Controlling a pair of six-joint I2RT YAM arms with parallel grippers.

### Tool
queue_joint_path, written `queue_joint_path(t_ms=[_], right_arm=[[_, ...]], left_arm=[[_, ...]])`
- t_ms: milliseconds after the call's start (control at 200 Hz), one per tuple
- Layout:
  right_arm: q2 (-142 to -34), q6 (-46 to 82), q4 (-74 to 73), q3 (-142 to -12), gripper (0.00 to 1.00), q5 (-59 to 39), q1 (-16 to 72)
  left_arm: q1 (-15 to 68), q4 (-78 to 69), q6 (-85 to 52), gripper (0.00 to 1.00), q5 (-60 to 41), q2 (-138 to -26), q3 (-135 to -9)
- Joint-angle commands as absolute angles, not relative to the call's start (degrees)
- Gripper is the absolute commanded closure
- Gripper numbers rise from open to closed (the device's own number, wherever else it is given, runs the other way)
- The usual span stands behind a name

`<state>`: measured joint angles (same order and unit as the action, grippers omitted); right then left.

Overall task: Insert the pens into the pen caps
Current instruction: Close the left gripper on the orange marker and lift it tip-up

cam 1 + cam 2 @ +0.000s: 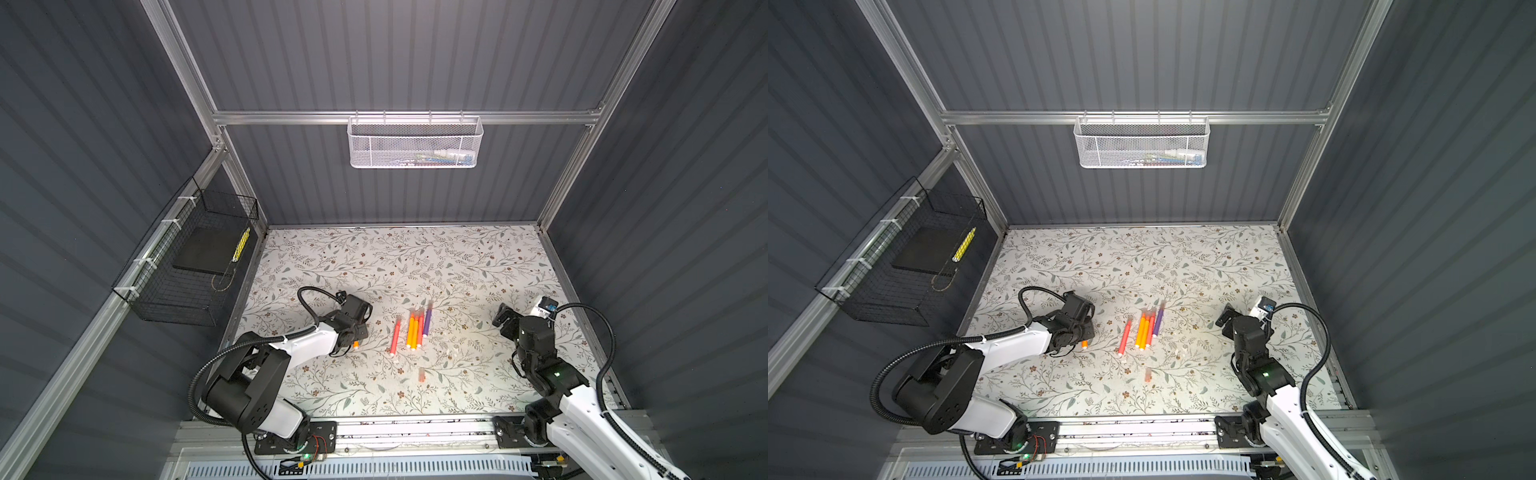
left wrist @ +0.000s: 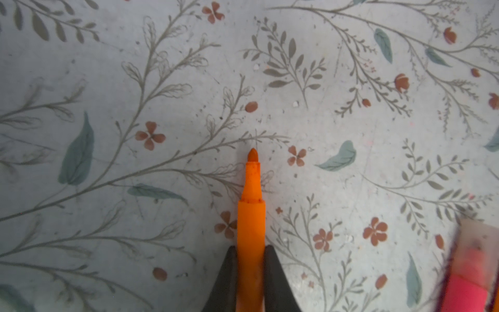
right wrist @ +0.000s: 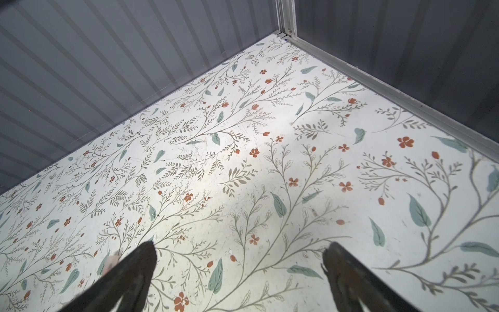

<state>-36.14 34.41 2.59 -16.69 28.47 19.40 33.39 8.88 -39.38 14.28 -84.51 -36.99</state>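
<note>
Clamping an orange pen (image 2: 251, 216) in the left gripper (image 2: 251, 252), apart from other pens (image 1: 415, 332) mid-table. Holding the right gripper (image 3: 240, 259) open near the table (image 3: 337, 113) edge. Showing the pen tip only at left wrist.

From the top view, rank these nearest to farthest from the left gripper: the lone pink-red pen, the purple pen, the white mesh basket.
1. The lone pink-red pen, on the table just right of the left gripper.
2. The purple pen, at the right edge of the pen cluster.
3. The white mesh basket, hanging on the back rail.
</note>
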Motion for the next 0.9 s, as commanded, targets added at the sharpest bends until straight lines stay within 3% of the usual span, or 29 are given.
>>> queue_joint_path(t_ms=[0, 215, 365, 435, 615, 895], right_arm=[[-35.32, 34.03, 2.25, -16.00, 0.01, 28.75, 19.13], [-34.35, 35.39, 4.23, -17.07, 0.01, 26.04, 19.16], [-35.88, 39.45, -2.54, -16.47, 0.09, 10.82, 20.66], [-38.20, 42.08, -7.13, -16.17, 0.09, 8.40, 25.05], [-47.35, 45.38, -16.96, -19.10, 0.08, 13.80, 43.38], [-60.54, 51.75, -33.85, -20.73, 0.11, 12.19, 54.94]], left_arm=[[33.31, 7.56, -36.07, 0.94, 8.33, -80.48, -34.67], [34.28, 0.10, -32.84, 1.00, -1.34, -68.30, -29.36], [38.28, -4.22, -31.45, 1.00, -3.51, -62.38, -27.35], [41.17, -4.75, -30.58, 1.00, -2.08, -61.28, -27.55], [44.11, -7.51, -29.81, 1.00, -1.78, -60.57, -27.00], [44.47, -13.80, -29.99, 1.00, -6.22, -57.79, -23.30]])
